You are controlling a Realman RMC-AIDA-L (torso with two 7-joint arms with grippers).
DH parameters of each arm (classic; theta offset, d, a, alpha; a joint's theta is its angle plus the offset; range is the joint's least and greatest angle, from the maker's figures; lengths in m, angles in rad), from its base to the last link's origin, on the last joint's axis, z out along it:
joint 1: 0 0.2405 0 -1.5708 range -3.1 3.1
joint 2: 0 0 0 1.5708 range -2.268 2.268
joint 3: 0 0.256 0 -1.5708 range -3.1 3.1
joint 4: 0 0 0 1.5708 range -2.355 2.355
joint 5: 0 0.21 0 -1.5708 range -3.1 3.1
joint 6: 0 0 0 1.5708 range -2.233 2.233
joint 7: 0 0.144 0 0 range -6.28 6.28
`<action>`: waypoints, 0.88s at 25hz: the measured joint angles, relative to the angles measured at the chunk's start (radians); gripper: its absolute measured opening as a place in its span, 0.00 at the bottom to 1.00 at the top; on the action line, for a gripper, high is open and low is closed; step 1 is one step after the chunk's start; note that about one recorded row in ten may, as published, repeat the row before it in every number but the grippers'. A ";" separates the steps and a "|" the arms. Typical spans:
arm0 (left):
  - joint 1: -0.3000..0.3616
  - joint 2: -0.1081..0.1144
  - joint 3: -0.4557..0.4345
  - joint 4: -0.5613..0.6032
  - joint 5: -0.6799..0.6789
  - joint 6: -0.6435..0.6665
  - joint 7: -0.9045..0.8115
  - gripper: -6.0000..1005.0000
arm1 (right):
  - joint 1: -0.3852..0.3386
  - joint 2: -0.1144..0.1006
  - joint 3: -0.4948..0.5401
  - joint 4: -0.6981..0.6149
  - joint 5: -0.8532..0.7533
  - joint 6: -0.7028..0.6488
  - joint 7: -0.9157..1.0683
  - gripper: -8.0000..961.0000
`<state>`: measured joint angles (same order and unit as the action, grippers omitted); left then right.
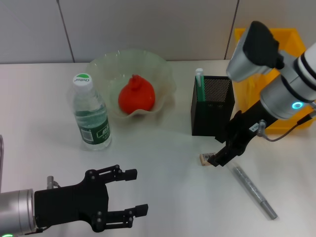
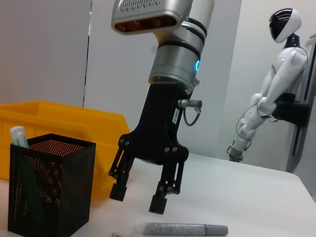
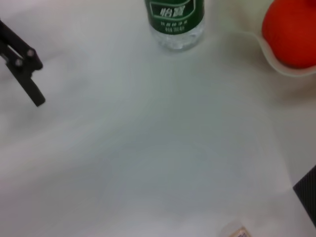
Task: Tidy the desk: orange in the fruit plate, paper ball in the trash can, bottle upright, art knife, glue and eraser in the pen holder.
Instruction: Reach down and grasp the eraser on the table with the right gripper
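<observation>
The eraser lies flat on the table just in front of the pen holder. The right gripper hangs low right beside it, fingers spread and holding nothing; the left wrist view shows its two fingertips apart, just above the tabletop. A grey pen-like stick, perhaps the knife, lies on the table near the gripper, on the robot's right. The holder stands upright with a green-and-white tube poking out of it, and the yellow bin sits behind it. The orange rests inside the plate at the back of the table. The bottle stands upright to the plate's left. The left gripper hovers at the near edge, open and empty
</observation>
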<state>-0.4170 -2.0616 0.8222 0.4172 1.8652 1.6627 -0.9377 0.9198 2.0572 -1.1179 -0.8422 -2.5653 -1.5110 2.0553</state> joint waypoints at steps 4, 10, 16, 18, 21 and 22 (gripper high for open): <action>0.001 0.000 -0.001 0.000 -0.001 0.000 -0.004 0.79 | -0.002 0.011 -0.038 0.001 0.000 0.029 -0.029 0.77; 0.001 0.000 -0.006 0.000 -0.002 0.000 -0.007 0.79 | -0.005 0.021 -0.147 0.039 0.002 0.115 -0.082 0.76; 0.002 -0.001 -0.011 0.000 -0.002 0.000 -0.008 0.79 | -0.008 0.024 -0.224 0.045 0.003 0.165 -0.088 0.76; 0.002 -0.001 -0.011 0.000 -0.002 0.000 -0.008 0.79 | -0.005 0.024 -0.238 0.053 0.003 0.176 -0.088 0.76; 0.001 -0.002 -0.013 -0.001 -0.003 0.000 -0.008 0.79 | 0.001 0.024 -0.243 0.063 0.003 0.189 -0.094 0.76; 0.001 -0.002 -0.013 -0.001 -0.003 0.000 -0.008 0.79 | 0.001 0.024 -0.244 0.063 0.003 0.193 -0.097 0.76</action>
<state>-0.4155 -2.0639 0.8088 0.4163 1.8623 1.6626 -0.9462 0.9206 2.0816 -1.3618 -0.7792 -2.5625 -1.3184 1.9580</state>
